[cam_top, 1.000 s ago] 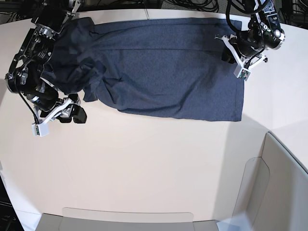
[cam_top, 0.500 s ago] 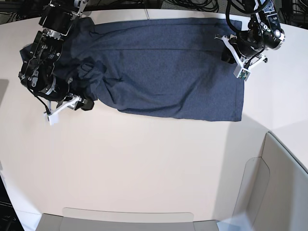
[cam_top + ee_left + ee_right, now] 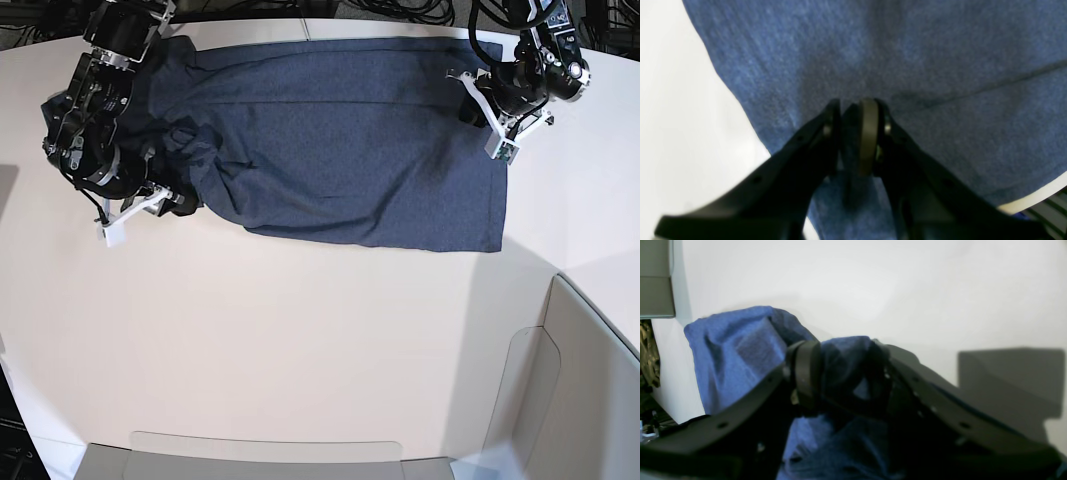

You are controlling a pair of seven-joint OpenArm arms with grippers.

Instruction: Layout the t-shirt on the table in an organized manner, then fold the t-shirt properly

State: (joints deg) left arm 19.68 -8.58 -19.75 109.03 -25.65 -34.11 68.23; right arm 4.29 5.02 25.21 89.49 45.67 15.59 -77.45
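Base view | t-shirt (image 3: 340, 140) spread along table (image 3: 300, 340) far edge | left gripper (image 3: 853, 133) pinches its hem | right gripper (image 3: 843, 380) clamps bunched sleeve cloth

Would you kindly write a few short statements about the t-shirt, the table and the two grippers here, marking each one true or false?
1. The t-shirt lies on the table. True.
2. The left gripper hangs open, clear of the cloth. False: it is shut on the t-shirt's edge.
3. The right gripper has bunched cloth between its fingers. True.
4. The t-shirt is neatly folded into a small square. False: it is spread wide, crumpled at the right gripper's end.
5. White lettering shows on the t-shirt. False: none is visible.
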